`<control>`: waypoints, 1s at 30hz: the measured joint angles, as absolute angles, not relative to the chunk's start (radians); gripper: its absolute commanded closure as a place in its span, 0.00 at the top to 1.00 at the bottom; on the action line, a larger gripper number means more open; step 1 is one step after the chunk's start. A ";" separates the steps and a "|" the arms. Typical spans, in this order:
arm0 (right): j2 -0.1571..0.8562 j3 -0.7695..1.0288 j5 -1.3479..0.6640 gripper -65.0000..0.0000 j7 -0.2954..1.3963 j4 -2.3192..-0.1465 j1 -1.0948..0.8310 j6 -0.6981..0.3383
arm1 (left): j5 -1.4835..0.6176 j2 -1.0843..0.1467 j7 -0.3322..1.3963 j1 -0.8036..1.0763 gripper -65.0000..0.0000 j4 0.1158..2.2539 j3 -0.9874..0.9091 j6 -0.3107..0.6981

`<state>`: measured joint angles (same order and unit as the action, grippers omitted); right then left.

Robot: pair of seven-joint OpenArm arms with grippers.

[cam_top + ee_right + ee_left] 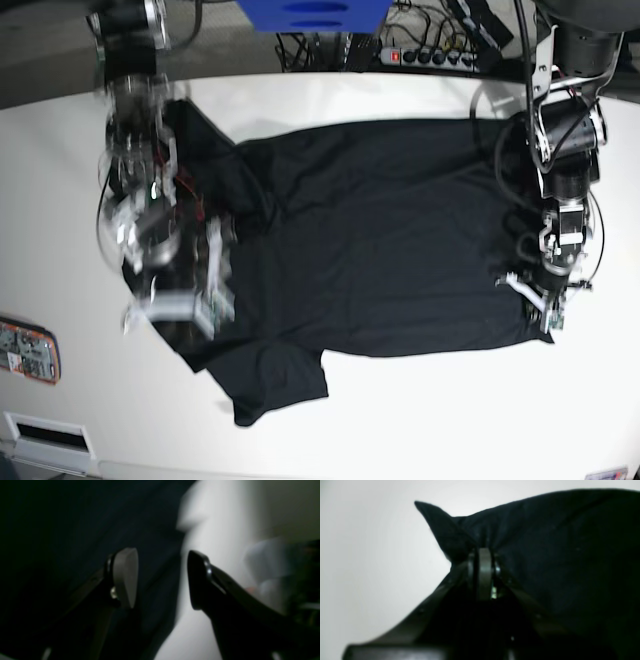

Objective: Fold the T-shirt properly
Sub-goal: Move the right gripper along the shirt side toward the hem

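Note:
The black T-shirt (370,230) lies spread on the white table (450,420), collar end toward the left of the base view, one sleeve (275,385) pointing to the front. My left gripper (540,310) is at the shirt's front right corner. In the left wrist view my left gripper (483,555) is shut on a bunched fold of the T-shirt (557,555), with a cloth tip sticking up beside it. My right gripper (185,310), blurred, hovers over the shirt's left side. In the right wrist view my right gripper (160,580) is open and holds nothing, above the edge of the T-shirt (75,530).
A small orange-edged device (25,350) lies at the table's left edge. A power strip (440,55) and cables run behind the far edge, next to a blue object (310,15). Bare white table surrounds the shirt at the front and left.

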<state>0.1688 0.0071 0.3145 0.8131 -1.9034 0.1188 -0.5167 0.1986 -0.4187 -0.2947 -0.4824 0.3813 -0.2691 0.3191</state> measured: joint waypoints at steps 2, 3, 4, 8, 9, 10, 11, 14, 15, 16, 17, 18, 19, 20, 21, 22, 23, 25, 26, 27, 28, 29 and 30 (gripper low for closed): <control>0.139 0.007 0.292 0.47 0.805 -1.862 0.176 -0.524 | 0.203 -0.417 -0.284 -0.458 0.00 0.416 -0.270 0.319; 0.125 0.006 0.291 0.47 0.815 -1.827 0.189 -0.536 | 0.203 -0.418 -0.285 -0.449 0.00 0.430 -0.269 0.321; 0.121 0.002 0.291 0.47 0.825 -1.784 0.200 -0.540 | 0.202 -0.420 -0.287 -0.440 0.00 0.440 -0.269 0.321; 0.120 0.012 0.311 0.47 0.831 -1.575 0.279 -0.523 | 0.206 -0.418 -0.282 -0.427 0.00 0.458 -0.269 0.318; 0.119 0.012 0.311 0.47 0.825 -1.528 0.297 -0.524 | 0.205 -0.419 -0.283 -0.426 0.00 0.459 -0.269 0.318; 0.119 0.012 0.312 0.47 0.826 -1.485 0.314 -0.524 | 0.205 -0.419 -0.285 -0.425 0.00 0.459 -0.269 0.319; 0.119 0.012 0.315 0.47 0.832 -1.444 0.332 -0.529 | 0.205 -0.419 -0.285 -0.425 0.00 0.459 -0.269 0.319; 0.110 0.008 0.305 0.47 0.827 -1.323 0.418 -0.536 | 0.204 -0.418 -0.289 -0.421 0.00 0.461 -0.269 0.318; 0.109 0.008 0.308 0.47 0.805 -1.269 0.456 -0.533 | 0.202 -0.419 -0.292 -0.421 0.00 0.462 -0.269 0.319; 0.109 0.009 0.311 0.47 0.769 -1.220 0.492 -0.524 | 0.202 -0.419 -0.289 -0.421 0.00 0.462 -0.269 0.321; 0.110 0.010 0.310 0.47 0.730 -1.177 0.521 -0.523 | 0.202 -0.419 -0.288 -0.421 0.00 0.462 -0.269 0.321; 0.111 0.015 0.308 0.47 0.699 -1.132 0.540 -0.520 | 0.203 -0.419 -0.289 -0.421 0.00 0.462 -0.270 0.321; 0.111 0.027 0.303 0.47 0.678 -1.078 0.561 -0.523 | 0.203 -0.418 -0.287 -0.421 0.00 0.462 -0.269 0.319; 0.109 0.041 0.311 0.47 0.663 -1.027 0.569 -0.526 | 0.202 -0.419 -0.288 -0.421 0.00 0.462 -0.269 0.319; 0.109 0.063 0.303 0.47 0.646 -0.962 0.579 -0.527 | 0.202 -0.419 -0.287 -0.421 0.00 0.462 -0.269 0.319; 0.107 0.083 0.319 0.47 0.635 -0.916 0.583 -0.527 | 0.202 -0.419 -0.290 -0.421 0.00 0.462 -0.270 0.320; 0.108 0.109 0.317 0.47 0.617 -0.859 0.598 -0.532 | 0.205 -0.419 -0.287 -0.421 0.00 0.462 -0.269 0.320; 0.112 0.163 0.325 0.47 0.572 -0.763 0.647 -0.527 | 0.202 -0.419 -0.290 -0.421 0.00 0.462 -0.269 0.319; 0.114 0.192 0.320 0.47 0.537 -0.715 0.675 -0.522 | 0.204 -0.419 -0.287 -0.421 0.00 0.462 -0.269 0.318; 0.115 0.230 0.316 0.47 0.495 -0.669 0.709 -0.522 | 0.203 -0.419 -0.287 -0.421 0.00 0.462 -0.269 0.319; 0.115 0.262 0.316 0.47 0.443 -0.637 0.733 -0.513 | 0.202 -0.419 -0.289 -0.421 0.00 0.462 -0.270 0.320; 0.114 0.292 0.310 0.47 0.380 -0.596 0.750 -0.506 | 0.202 -0.419 -0.287 -0.422 0.00 0.462 -0.269 0.321; 0.114 0.314 0.305 0.47 0.339 -0.557 0.760 -0.477 | 0.203 -0.419 -0.285 -0.424 0.00 0.462 -0.269 0.321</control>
